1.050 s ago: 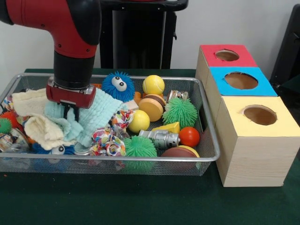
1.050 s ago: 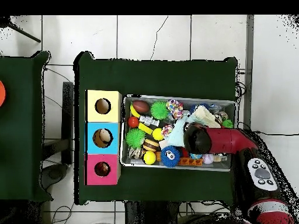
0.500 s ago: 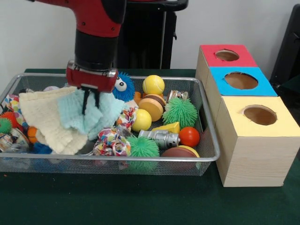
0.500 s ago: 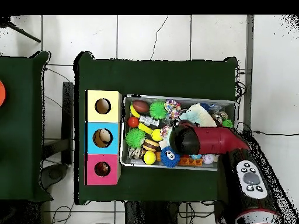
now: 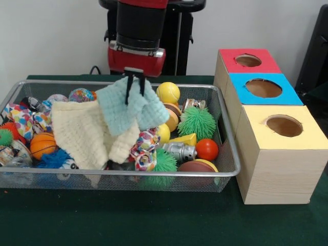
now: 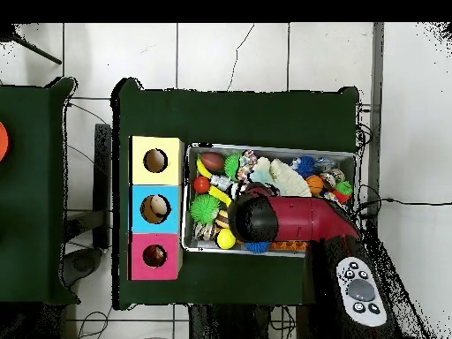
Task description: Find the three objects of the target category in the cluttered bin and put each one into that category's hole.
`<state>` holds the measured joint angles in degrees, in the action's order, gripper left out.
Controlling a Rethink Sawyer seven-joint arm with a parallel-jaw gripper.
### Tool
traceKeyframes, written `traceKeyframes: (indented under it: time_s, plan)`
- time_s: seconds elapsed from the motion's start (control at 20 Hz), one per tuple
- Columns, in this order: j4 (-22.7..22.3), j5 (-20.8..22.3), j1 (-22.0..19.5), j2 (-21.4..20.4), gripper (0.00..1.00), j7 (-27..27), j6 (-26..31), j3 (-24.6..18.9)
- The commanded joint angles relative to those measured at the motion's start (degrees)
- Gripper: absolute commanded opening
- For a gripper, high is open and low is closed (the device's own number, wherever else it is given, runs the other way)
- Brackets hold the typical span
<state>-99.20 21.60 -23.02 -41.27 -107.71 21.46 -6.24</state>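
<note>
Now the gripper (image 5: 134,82) is pinched together on a pale blue cloth (image 5: 130,108), which hangs lifted above the wire bin (image 5: 128,173), its lower edge draping against the cream cloth (image 5: 84,132) beside it.

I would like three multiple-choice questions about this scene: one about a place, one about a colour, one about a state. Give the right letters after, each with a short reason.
1. Where is the yellow box among the three boxes in the front view?
A. nearest the camera
B. in the middle
C. farthest from the camera

2. What colour is the cloth that hangs from the gripper?
A. red
B. light blue
C. black

3. What is the gripper's state?
A. open and empty
B. shut on the cloth
C. shut on a ball

Answers:
1. A: the blue box and the red box stand behind it.
2. B: it is pale blue, beside a cream cloth.
3. B: the cloth hangs from the closed fingers above the bin.
</note>
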Motion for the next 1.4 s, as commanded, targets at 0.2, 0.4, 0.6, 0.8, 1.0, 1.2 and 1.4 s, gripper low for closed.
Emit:
traceKeyframes:
  time_s: [0.2, 0.4, 0.6, 0.8, 1.0, 1.2, 1.4]
  plan:
    - [-8.38, -7.4, -0.02, 2.34, 0.0, -7.42, 1.22, -6.67]
    - [-10.37, -9.24, 0.62, 3.44, 0.0, -8.76, -1.24, -6.87]
    - [-11.81, -10.38, 1.44, 4.95, 0.0, -9.43, -3.68, -7.15]
    - [-13.5, -12.5, 3.38, 4.58, 0.0, -11.47, -3.56, -6.06]
    - [-16.35, -15.97, 3.22, 3.69, 0.0, -12.35, -3.08, -7.51]
    - [-17.67, -17.68, 5.26, 2.1, 0.0, -12.8, -3.45, -6.29]
    - [-17.86, -19.2, 5.73, 1.41, 0.0, -11.9, -2.97, -5.96]
